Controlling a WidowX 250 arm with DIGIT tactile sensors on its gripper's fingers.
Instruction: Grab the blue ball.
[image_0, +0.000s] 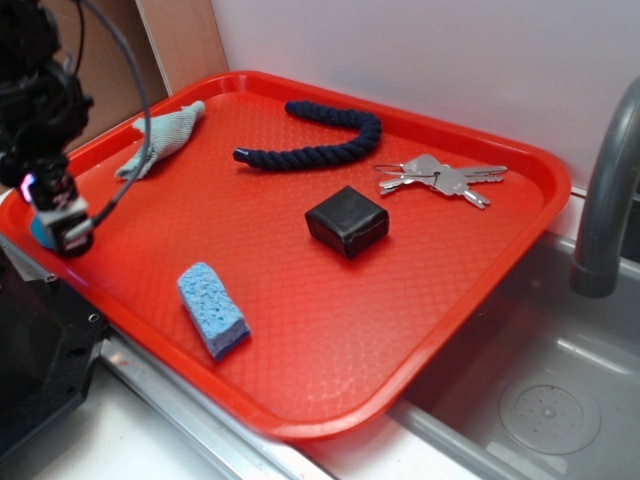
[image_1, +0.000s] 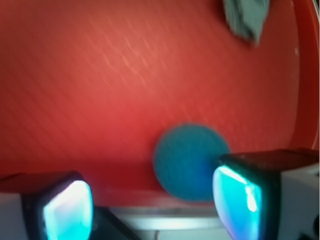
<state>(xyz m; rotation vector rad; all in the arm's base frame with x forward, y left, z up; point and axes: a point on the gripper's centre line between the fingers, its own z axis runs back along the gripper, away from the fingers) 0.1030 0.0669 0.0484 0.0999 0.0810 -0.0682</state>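
Observation:
The blue ball (image_1: 187, 161) is a small teal-blue round ball lying on the red tray (image_1: 125, 75) by its near rim. In the exterior view only a sliver of the blue ball (image_0: 40, 233) shows behind my gripper (image_0: 62, 222) at the tray's left corner. Seen from the wrist, my gripper (image_1: 152, 207) is open, with a wide gap between the glowing pads. The ball sits between them, close to the right pad (image_1: 235, 205) and far from the left pad (image_1: 67, 212). I cannot tell whether the right pad touches the ball.
On the red tray (image_0: 420, 290) lie a light-blue sponge (image_0: 211, 309), a black box (image_0: 346, 221), a dark blue rope (image_0: 315, 138), keys (image_0: 440, 180) and a pale teal cloth (image_0: 165, 135). A sink (image_0: 550, 400) and grey faucet (image_0: 610, 190) stand at the right.

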